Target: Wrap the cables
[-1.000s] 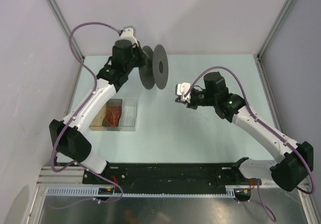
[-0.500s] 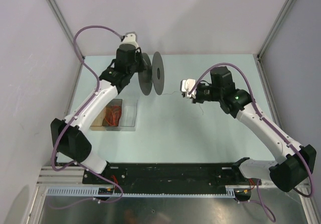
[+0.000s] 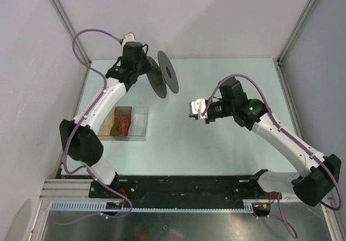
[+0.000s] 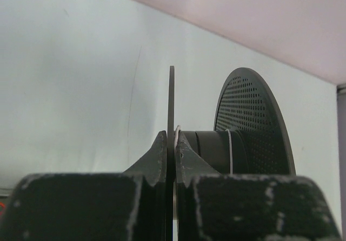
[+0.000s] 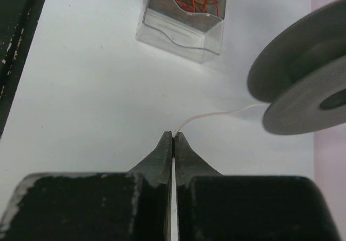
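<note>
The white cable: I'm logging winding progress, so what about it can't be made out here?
- Right wrist: the cable runs from the right gripper and disappears behind the spool flange, so its attachment is hidden.
- Top external: the cable is too thin to see.
- Left wrist: the left gripper and the flange it clamps cover much of the hub, so the wound amount is unclear.

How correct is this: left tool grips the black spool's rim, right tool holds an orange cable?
The cable in the right tool is white, not orange, per the right wrist view. The left tool grips the black spool by its rim.
</note>
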Action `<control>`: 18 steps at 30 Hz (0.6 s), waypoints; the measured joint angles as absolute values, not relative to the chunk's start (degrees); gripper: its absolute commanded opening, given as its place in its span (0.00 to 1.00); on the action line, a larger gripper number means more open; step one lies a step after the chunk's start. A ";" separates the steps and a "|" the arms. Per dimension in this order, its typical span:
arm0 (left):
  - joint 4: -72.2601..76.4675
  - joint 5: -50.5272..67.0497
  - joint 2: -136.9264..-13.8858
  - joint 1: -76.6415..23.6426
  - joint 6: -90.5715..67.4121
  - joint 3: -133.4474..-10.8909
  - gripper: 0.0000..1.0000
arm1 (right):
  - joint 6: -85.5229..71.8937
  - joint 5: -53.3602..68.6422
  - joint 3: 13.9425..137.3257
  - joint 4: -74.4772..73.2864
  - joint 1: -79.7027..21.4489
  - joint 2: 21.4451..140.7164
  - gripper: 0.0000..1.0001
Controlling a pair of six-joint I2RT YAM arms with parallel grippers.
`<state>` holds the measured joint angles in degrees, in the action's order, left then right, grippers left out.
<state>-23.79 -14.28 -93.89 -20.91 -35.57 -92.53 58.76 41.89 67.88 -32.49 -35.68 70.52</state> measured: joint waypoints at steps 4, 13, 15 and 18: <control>-24.97 -12.62 -95.20 -21.37 -35.07 -90.28 0.00 | 58.39 40.95 67.88 -30.41 -36.38 69.87 0.00; -25.52 -8.34 -95.26 -26.28 -24.34 -85.78 0.00 | 52.93 31.97 67.94 -14.61 -33.19 69.71 0.00; -25.43 -7.25 -95.26 -28.21 -21.85 -85.49 0.00 | 50.81 29.91 67.96 -10.09 -32.56 70.46 0.00; -24.95 -5.13 -95.20 -31.11 -18.20 -85.38 0.00 | 48.18 27.14 67.96 -3.99 -32.18 71.77 0.00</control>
